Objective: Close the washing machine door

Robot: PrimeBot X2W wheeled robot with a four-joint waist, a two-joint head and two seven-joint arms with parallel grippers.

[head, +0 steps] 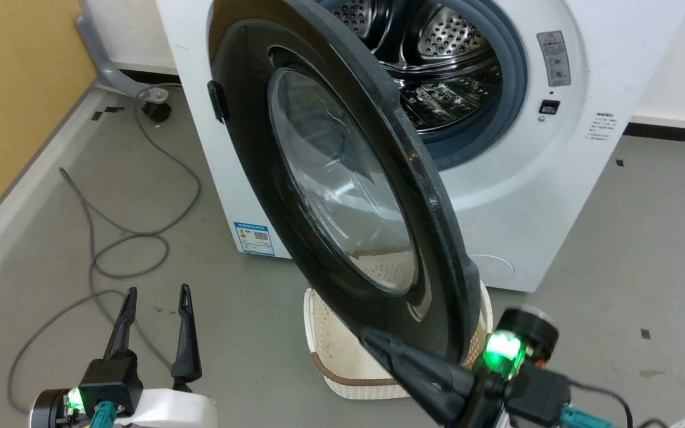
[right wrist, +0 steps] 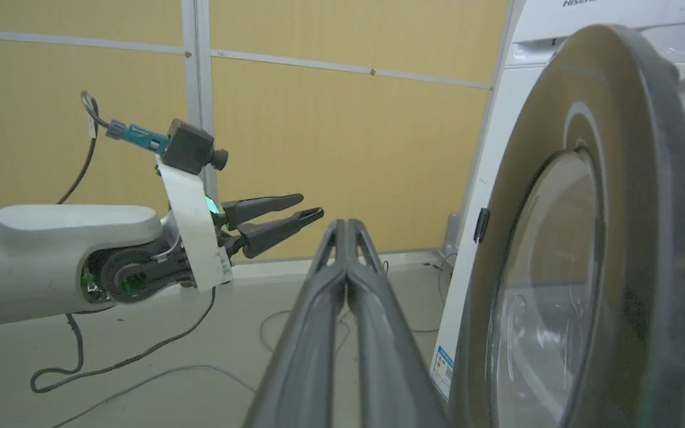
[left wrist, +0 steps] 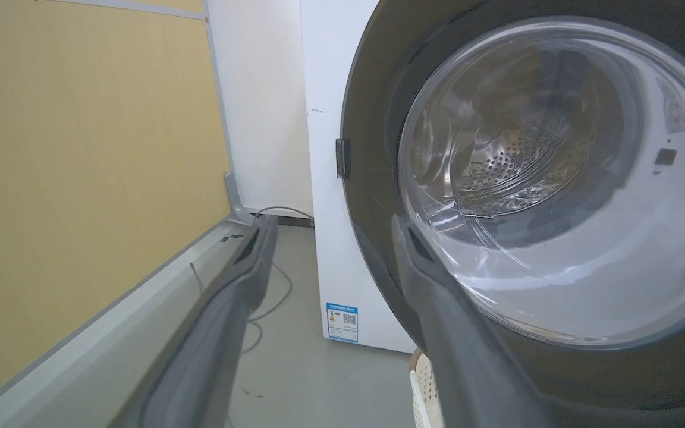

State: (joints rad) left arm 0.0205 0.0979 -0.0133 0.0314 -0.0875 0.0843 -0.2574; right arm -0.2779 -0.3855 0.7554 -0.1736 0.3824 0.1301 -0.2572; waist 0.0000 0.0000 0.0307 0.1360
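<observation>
The washing machine is a white box with its steel drum exposed. The washing machine door, black-framed with a bulging glass window, stands swung out towards me, hinged on the machine's left. My right gripper is shut, empty, with its tip at the outer face of the door's lower rim; whether it touches is unclear. In the right wrist view the right gripper points past the door. My left gripper is open, empty, well left of the door. The left wrist view has the left gripper facing the door.
A cream perforated basket stands on the floor under the door's lower edge. Grey cables loop on the floor at the left. A yellow wall with a grey skirting runs along the left side.
</observation>
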